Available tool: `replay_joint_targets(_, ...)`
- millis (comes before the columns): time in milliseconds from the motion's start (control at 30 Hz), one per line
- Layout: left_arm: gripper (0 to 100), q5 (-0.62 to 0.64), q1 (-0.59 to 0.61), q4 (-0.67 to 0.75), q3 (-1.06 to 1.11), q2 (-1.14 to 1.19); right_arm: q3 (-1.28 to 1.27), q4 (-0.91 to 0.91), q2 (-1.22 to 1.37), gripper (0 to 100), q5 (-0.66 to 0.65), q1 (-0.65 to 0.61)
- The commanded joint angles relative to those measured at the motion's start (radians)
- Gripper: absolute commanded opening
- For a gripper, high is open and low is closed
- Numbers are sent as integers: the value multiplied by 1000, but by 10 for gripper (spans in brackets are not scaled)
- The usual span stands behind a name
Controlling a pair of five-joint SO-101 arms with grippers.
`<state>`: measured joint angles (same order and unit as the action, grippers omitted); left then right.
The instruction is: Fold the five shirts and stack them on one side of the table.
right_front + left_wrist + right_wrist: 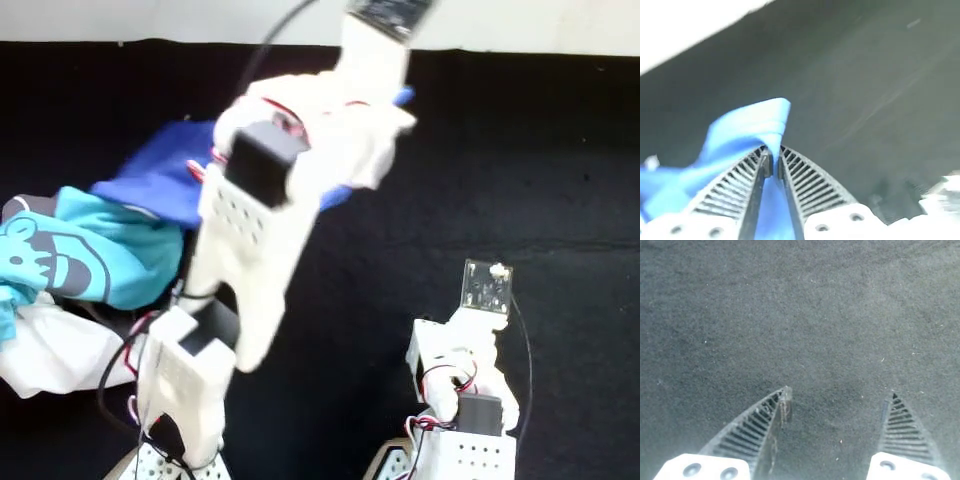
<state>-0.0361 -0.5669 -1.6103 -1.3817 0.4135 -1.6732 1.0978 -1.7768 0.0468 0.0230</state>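
My left gripper (pixel 773 150) is shut on a fold of the blue shirt (pixel 742 135), held up above the black table. From above, the left arm (pixel 270 200) stretches up and back over the table, with the blue shirt (pixel 160 180) trailing from it toward the pile at the left. That pile holds a teal printed shirt (pixel 80 255) and a white shirt (pixel 50 350) under it. My right gripper (pixel 837 400) is open, pointing down at bare black cloth, and the right arm (pixel 465 380) sits folded low at the front right.
The black tablecloth (pixel 500 170) covers the whole table. A white wall (pixel 520 25) runs along the far edge. The arm bases (pixel 450 455) stand at the front edge.
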Motion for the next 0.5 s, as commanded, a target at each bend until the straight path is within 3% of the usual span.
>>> replay_joint_targets(0, 9, 8, -84, 83, -54, -19, -137, -10, 4, 285, -8, 12)
replay_joint_targets(167, 13, 8, -104, 46, -33, -16, -137, -10, 4, 285, -8, 12)
replay_joint_targets(467, 180, 11, -44, -107, 148, 31, -137, -10, 4, 285, -11, 12)
